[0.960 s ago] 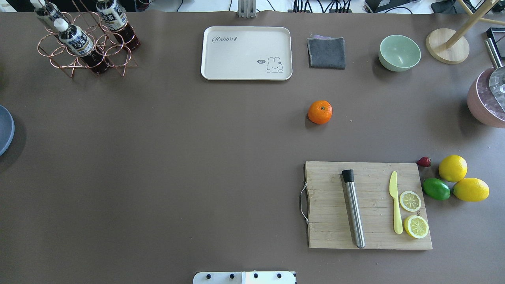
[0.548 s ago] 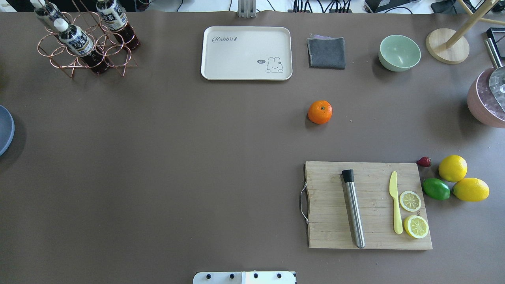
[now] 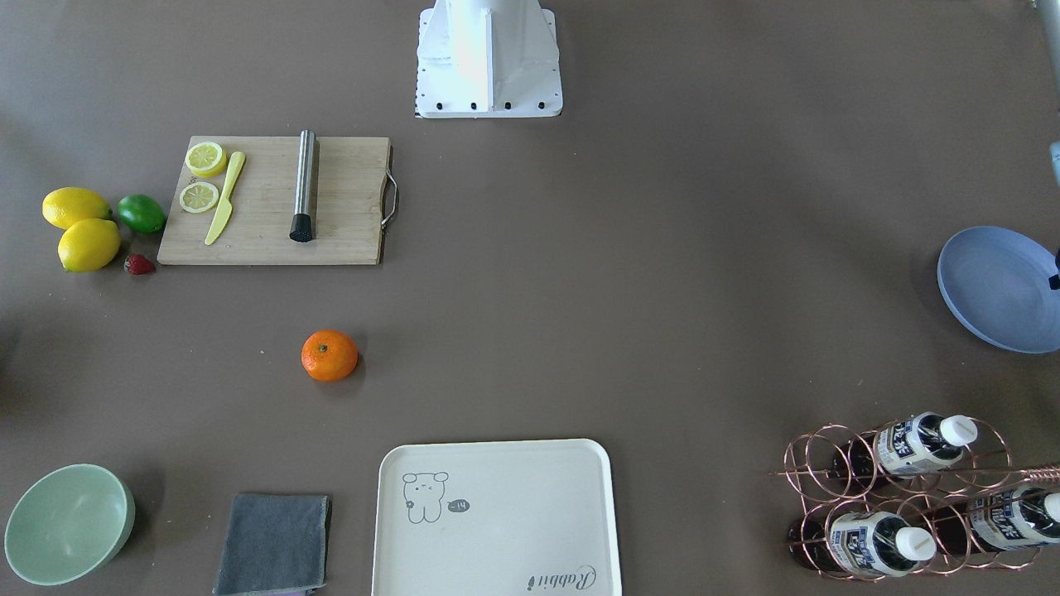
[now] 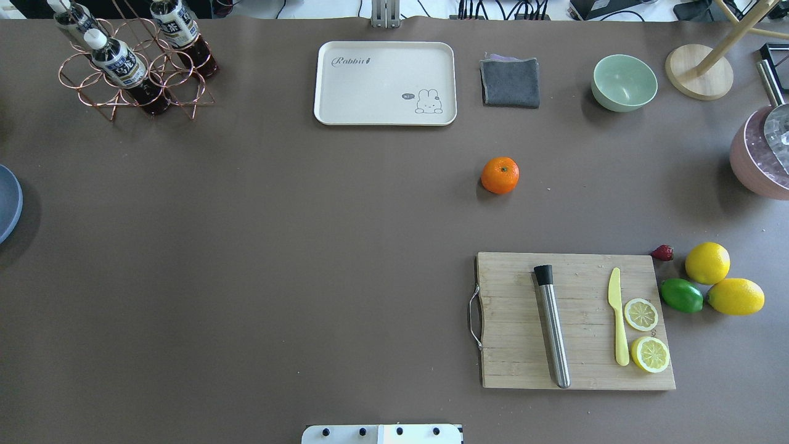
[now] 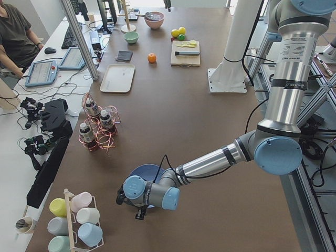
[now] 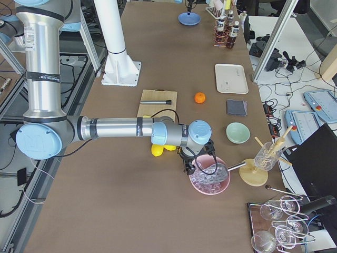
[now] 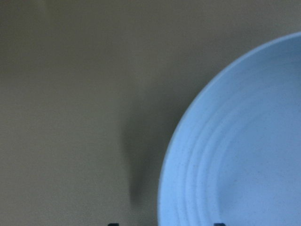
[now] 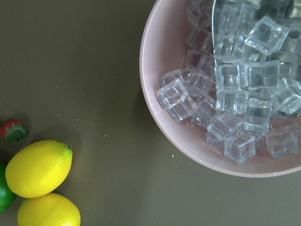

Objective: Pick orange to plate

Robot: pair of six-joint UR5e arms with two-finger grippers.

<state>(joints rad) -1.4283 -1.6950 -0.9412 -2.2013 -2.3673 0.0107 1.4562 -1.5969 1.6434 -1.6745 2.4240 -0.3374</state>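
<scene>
**One orange, one plate, far apart**

The single orange (image 4: 500,175) sits on the desk (image 4: 246,246) between the tray (image 4: 370,86) and the cutting board (image 4: 511,320), well apart from the one blue plate (image 3: 998,290). Two lemons (image 4: 707,263) and one lime (image 4: 681,295) lie nearby. The left claw (image 5: 140,213) hangs at the plate's edge and the right claw (image 6: 188,167) by the ice bowl (image 8: 186,139). Both claws are open, but I cannot tell how far either is set or whether it is moving.

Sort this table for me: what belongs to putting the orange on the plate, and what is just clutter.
For the job: orange, plate.

Lying about: tray, grey cloth, green bowl, cutting board, lemons, lime, strawberry, bottles, ice bowl.
</scene>
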